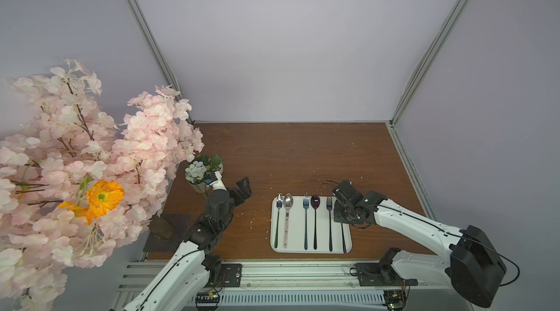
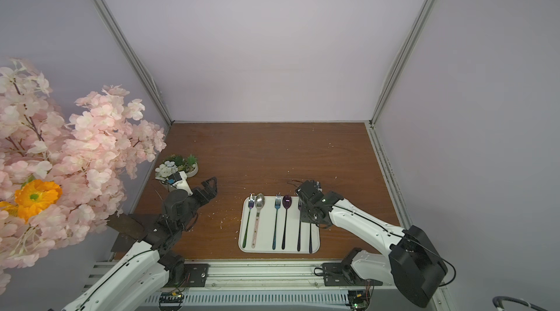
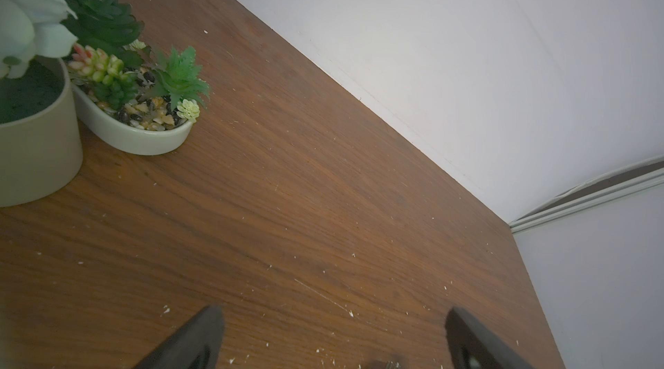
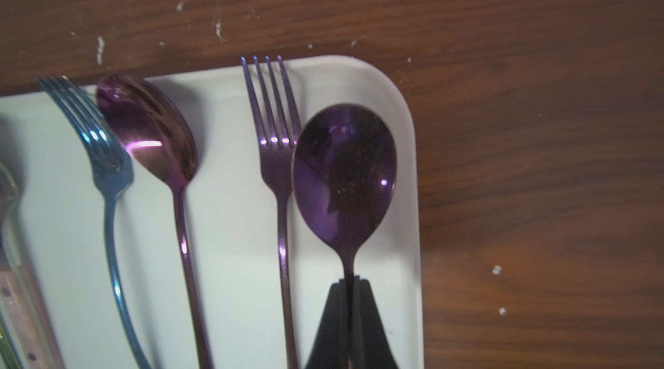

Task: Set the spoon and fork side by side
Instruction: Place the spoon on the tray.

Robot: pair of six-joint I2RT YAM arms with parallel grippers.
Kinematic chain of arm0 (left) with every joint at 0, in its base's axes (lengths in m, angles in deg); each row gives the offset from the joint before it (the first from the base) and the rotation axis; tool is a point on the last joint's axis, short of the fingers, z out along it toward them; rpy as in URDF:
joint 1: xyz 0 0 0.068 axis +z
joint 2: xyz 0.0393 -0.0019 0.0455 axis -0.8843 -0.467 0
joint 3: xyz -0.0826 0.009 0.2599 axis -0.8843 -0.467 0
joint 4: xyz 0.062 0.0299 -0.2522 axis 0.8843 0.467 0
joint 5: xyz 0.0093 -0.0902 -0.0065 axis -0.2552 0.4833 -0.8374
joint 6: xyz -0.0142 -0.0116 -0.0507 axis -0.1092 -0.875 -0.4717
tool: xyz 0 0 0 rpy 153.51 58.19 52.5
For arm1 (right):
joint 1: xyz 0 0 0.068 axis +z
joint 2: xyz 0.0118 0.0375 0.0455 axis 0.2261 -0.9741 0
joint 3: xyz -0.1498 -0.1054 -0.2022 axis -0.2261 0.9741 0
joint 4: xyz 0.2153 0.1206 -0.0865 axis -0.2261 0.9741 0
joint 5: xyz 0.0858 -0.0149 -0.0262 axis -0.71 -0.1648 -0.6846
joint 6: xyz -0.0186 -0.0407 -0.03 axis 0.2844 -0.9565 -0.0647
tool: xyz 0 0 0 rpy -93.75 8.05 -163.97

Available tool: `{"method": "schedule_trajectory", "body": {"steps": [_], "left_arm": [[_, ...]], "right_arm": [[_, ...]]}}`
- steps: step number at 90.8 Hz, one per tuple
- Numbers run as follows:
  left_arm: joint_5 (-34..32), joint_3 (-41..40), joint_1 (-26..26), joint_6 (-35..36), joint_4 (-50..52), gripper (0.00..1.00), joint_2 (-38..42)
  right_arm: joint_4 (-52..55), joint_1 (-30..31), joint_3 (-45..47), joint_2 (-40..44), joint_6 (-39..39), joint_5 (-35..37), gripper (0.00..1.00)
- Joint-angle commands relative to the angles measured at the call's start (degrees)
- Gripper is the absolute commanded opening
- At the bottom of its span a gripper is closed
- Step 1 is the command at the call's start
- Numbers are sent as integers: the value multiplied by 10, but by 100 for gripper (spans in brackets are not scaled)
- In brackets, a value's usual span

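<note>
Closest to the robot's base, a white tray lies on the brown wooden table, near its front edge. Six long-handled pieces of cutlery lie on it in a row, handles toward the base.

At the row's right end I have the dark purple spoon, which has a glossy, mirror-like oval bowl and a thin dark handle. The right gripper is clamped tight on the slim neck just behind the bowl, black fingers pressed together around it.

The bowl sits just beside the purple fork, and its edge overlaps the fork's head in the right wrist view. Both point the same way, handles nearly parallel. I cannot tell whether the bowl rests on the tray or is lifted off it.

Further left lie a pinker purple spoon and a blue fork, heads just beside each other.

Well left of the tray, the left gripper hovers over bare table, jaws wide apart, holding nothing. Beyond it stands a white planter of succulents.
</note>
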Motion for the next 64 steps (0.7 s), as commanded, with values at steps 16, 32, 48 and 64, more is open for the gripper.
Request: {"method": "schedule_trajectory", "body": {"steps": [16,32,48,64], "left_arm": [[2,-5,5,3,0,99,8],[2,-4,5,2,-1,98,7],[3,-5,5,1,-2,98,4],[4,-4,5,1,-3,99,2]], "right_arm": [[-45,-10,3,-29,-20,25,0],[-57,-12,21,-36,-9,9,0],[-71,-13,36,-29,-2,11,1],[-79,-12,38,-38,-8,11,4]]}}
